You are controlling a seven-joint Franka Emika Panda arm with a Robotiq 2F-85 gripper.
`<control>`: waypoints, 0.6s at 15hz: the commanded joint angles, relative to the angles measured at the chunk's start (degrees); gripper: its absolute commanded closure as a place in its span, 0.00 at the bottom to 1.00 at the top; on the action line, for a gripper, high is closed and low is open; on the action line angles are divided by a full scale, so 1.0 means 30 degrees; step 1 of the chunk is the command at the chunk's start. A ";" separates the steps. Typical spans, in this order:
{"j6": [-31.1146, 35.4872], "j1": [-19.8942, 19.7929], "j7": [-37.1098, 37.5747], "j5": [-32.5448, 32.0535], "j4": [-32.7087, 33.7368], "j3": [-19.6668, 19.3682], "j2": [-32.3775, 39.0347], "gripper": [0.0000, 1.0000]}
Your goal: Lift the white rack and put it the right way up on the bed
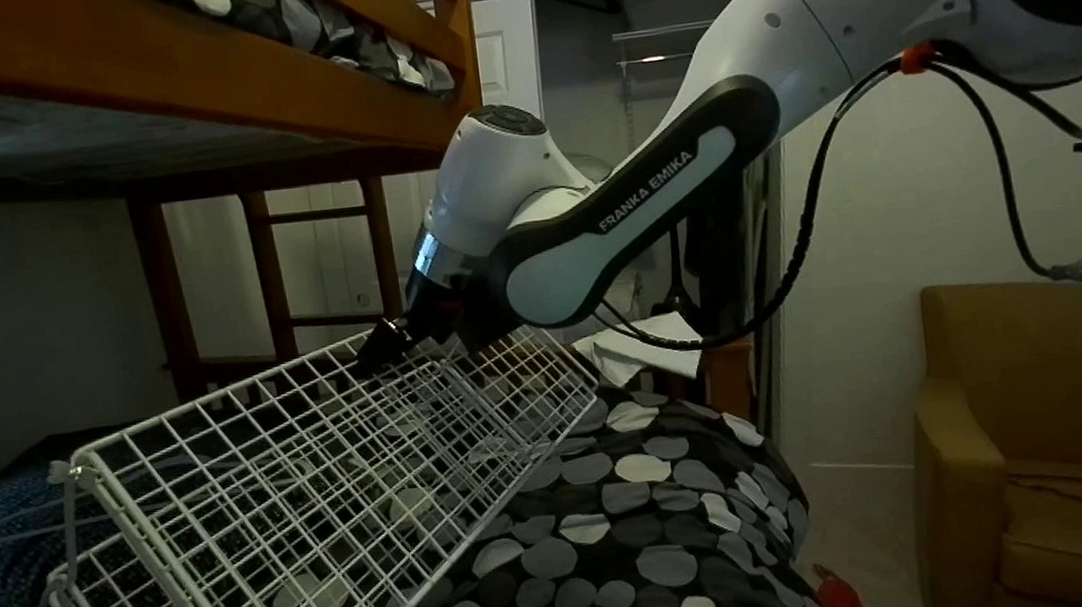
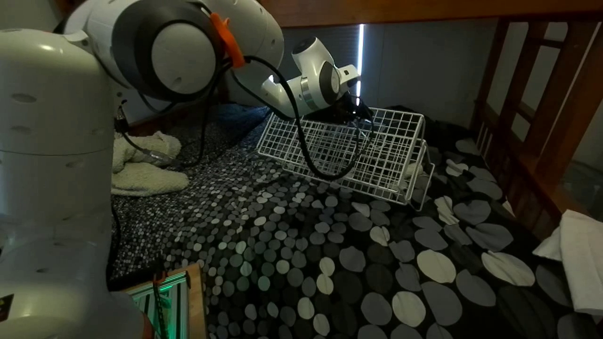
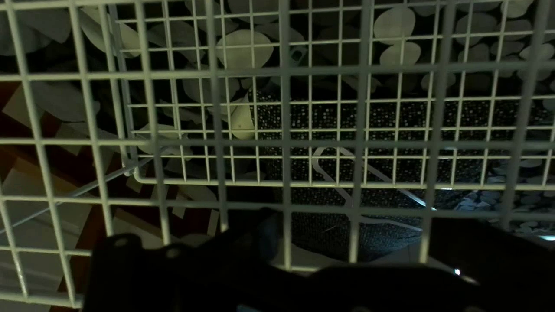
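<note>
Tilted white rack (image 1: 338,476), dotted bed (image 1: 588,560), tan armchair (image 1: 1051,371)

1. Reads "FRANKA EMIKA" in an exterior view, as pale lettering (image 1: 646,192) on the robot arm (image 1: 742,111), all in capitals.
2. Stands as two words on a single line, set on a black band (image 1: 573,225) bordering a pale panel (image 1: 566,271) of the same arm.
3. Slants along with the arm, climbing from lower left to upper right, with "FRANKA" lower and "EMIKA" higher.
4. Shows also, in an exterior view, a small dark label (image 2: 5,307) with a yellowish mark, on the arm's white base (image 2: 56,301).
5. Sits at the view's left edge, too small to read.
</note>
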 commanded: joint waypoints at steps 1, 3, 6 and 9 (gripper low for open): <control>0.0095 0.0336 0.0236 -0.0186 0.0817 -0.0192 0.1448 0.00; 0.0349 0.0380 -0.0126 -0.0337 0.1377 -0.0159 0.1972 0.00; 0.0794 0.0706 -0.0089 -0.0643 0.2308 -0.0289 0.2665 0.00; 0.1699 0.0968 0.0065 -0.0799 0.3195 -0.0447 0.3348 0.00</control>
